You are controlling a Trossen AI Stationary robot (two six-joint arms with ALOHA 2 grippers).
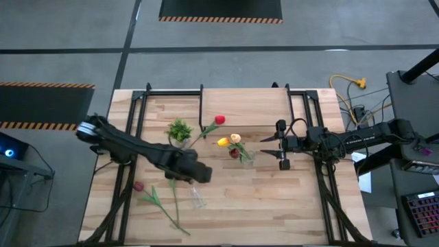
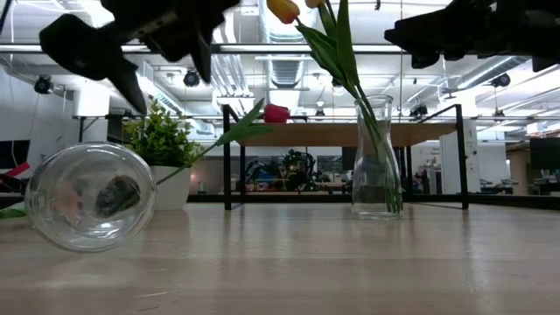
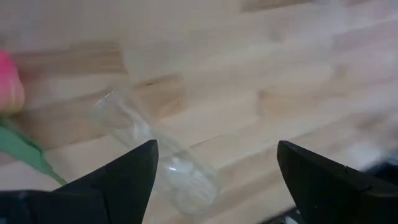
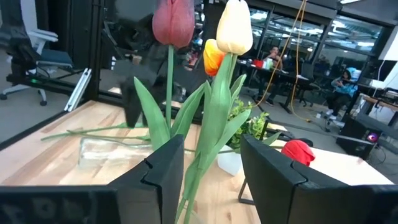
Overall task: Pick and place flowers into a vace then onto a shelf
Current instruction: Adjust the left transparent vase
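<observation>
An upright glass vase (image 1: 245, 158) (image 2: 376, 157) stands mid-table with three tulips (image 4: 205, 93) in it: maroon, yellow and cream. My right gripper (image 1: 264, 146) (image 4: 211, 143) is level and open just to the vase's right, short of the stems. A second glass vase (image 1: 197, 199) (image 2: 87, 197) (image 3: 161, 162) lies on its side. My left gripper (image 1: 197, 175) (image 3: 217, 180) hangs wide open above it, pointing down. A pink tulip (image 1: 139, 186) (image 3: 9, 81) lies flat on the table at the near left. A red tulip (image 1: 219, 119) (image 2: 276, 112) slants up from beside the potted plant.
A small bushy plant in a white pot (image 1: 180, 130) (image 2: 162, 140) stands left of the upright vase. The shelf (image 2: 350, 134), on black legs, stands at the table's far middle. Another loose stem (image 1: 173, 199) lies beside the fallen vase. The table's near right has free room.
</observation>
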